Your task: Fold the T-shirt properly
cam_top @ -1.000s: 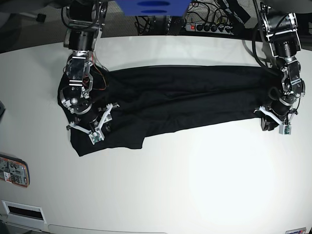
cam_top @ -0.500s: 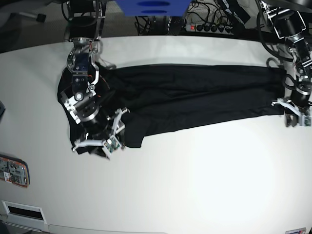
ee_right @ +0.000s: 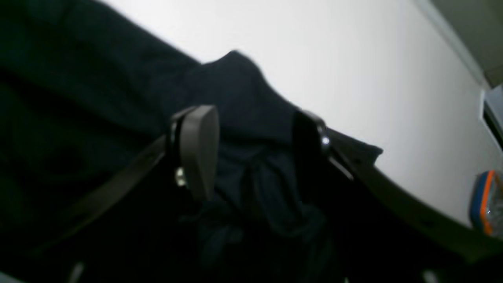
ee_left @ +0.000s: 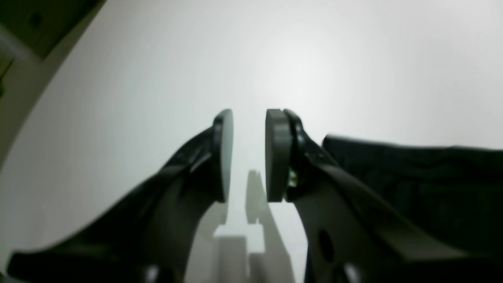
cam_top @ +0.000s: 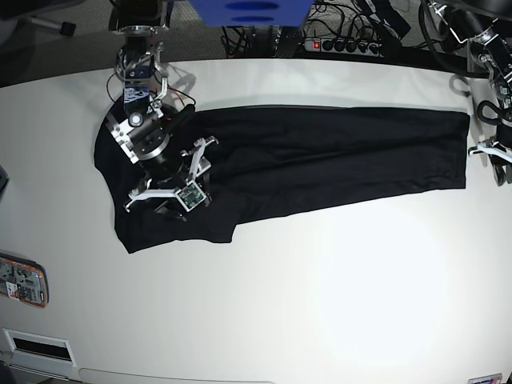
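A: Black fabric, the T-shirt (cam_top: 304,164), lies in a long folded band across the white table (cam_top: 336,296), from one edge near the left gripper (cam_top: 498,164) to a wider bunched part under the right gripper (cam_top: 170,200).

B: Is the left one holding anything?

A: No. Its pads (ee_left: 275,155) stand a little apart over bare table, nothing between them, and the shirt's edge lies just beside it.

B: And the right?

A: Jaws spread, hovering over rumpled cloth; a fold rises between the fingers (ee_right: 198,149), but the wrist view is too blurred to say whether they touch it.

B: Anything else?

A: An orange-edged object (cam_top: 22,280) lies near the table's rim.
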